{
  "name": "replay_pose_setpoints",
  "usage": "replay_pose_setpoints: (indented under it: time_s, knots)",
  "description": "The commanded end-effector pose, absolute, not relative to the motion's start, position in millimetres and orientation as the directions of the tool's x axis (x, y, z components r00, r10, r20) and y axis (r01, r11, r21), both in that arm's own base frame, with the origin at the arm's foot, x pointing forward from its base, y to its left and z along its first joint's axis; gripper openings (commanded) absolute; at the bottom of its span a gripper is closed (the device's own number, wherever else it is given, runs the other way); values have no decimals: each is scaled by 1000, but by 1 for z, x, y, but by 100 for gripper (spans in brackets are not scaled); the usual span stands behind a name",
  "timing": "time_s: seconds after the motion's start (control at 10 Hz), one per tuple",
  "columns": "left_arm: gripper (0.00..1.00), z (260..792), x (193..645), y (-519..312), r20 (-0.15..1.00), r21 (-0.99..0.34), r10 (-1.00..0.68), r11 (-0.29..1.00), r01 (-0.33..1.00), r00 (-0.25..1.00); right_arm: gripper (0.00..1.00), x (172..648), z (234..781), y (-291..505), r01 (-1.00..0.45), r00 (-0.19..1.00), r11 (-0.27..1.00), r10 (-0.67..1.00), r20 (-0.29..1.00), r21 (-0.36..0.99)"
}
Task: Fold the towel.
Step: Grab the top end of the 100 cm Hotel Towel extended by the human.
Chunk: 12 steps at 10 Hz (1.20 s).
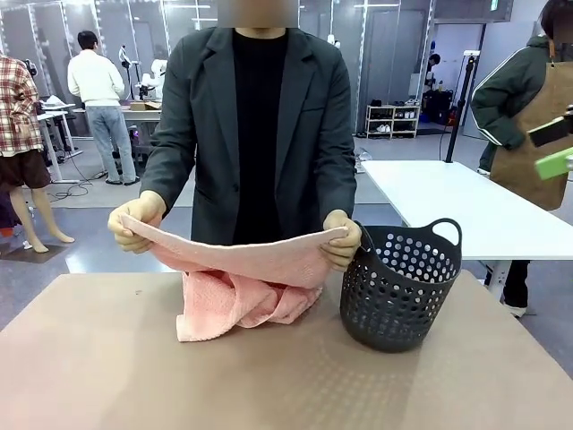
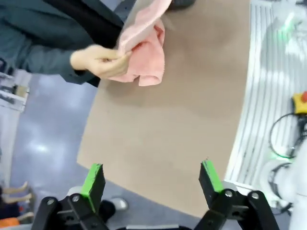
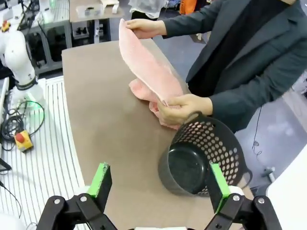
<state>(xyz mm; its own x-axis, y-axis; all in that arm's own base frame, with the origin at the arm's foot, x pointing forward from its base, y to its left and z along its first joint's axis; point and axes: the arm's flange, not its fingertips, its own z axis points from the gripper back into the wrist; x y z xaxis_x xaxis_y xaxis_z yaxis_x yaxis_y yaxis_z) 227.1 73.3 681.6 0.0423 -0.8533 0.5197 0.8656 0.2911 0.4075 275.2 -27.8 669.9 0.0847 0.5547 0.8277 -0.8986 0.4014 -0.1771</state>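
- Towel (image 1: 242,269): salmon-pink terry cloth with a fine textured weave. Its upper edge is stretched level above the far side of the table (image 1: 116,358). The rest hangs down and lies bunched in loose folds on the tabletop.
- Holding: the person across from me pinches the upper edge at both ends, one hand (image 1: 134,224) at the picture's left in the front view and the other hand (image 1: 342,244) at its right.
- Basket (image 1: 398,287): dark, perforated, with loop handles, upright on the table just beside the towel. The second hand is close against its rim. It stands between my right side and that end of the towel.
- My left gripper (image 2: 151,166): green pads spread wide, high up off the table's left end, well apart from the towel.
- My right gripper (image 3: 158,167): pads likewise spread wide, high up and well to the right of the basket, clear of the cloth.
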Motion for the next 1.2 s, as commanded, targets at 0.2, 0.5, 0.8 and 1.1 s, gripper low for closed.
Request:
replay_pose_setpoints:
  time_s: [0.2,0.5,0.8,1.1]
  knots:
    - [100,673,231,58,507,425,-862,265,866,15,100,275,666,-14,-898,64,391,568,821,-201]
    - [100,673,231,58,507,425,-862,265,866,15,100,275,666,-14,-898,64,391,568,821,-201]
    - [100,687,226,40,440,487,-896,186,853,-56,100,268,678,4,-880,-73,311,658,749,-359]
    - [100,733,254,-56,233,505,-965,12,863,-123,100,266,713,112,-807,-316,28,823,472,-590]
